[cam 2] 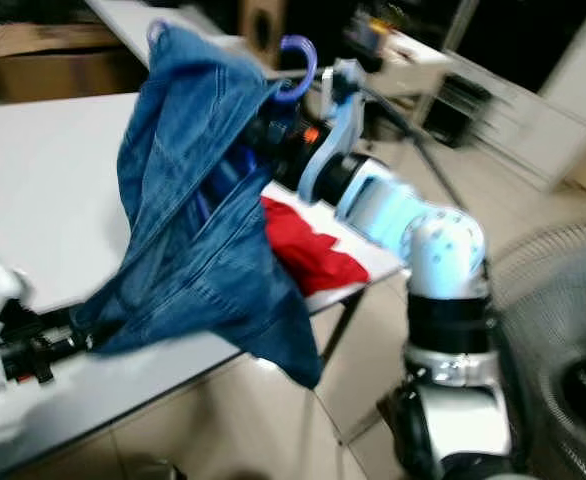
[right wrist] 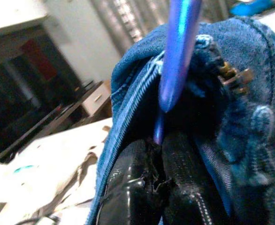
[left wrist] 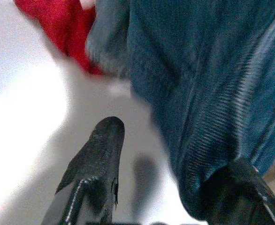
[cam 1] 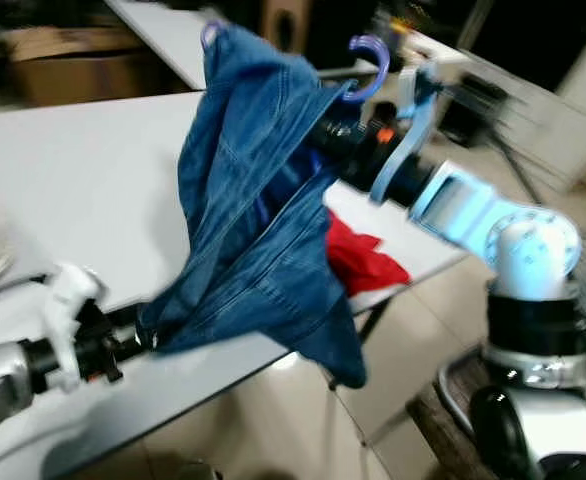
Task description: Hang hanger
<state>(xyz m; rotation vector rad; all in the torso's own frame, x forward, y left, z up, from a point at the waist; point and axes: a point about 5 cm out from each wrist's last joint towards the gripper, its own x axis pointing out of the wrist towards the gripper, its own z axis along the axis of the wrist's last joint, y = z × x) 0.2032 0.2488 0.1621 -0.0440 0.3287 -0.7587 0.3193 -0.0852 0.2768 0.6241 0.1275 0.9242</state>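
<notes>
Much of the scene is blurred. The right tool [right wrist: 158,187] pinches a purple plastic hanger [cam 1: 370,68] between closed fingers, mostly buried under the blue denim jeans [cam 1: 263,200] draped over it; just its curved hook pokes out, raised above the white desk [cam 1: 83,190]. The left tool [left wrist: 175,187] is open at the jeans' lower hem near the desk's near edge. Crumpled red cloth [cam 1: 358,258] lies partly hidden behind the denim.

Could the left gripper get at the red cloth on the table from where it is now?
Probably not directly. The left gripper sits at the hem of the denim garment, which hangs between it and the red cloth; it would need to go around the garment.
</notes>
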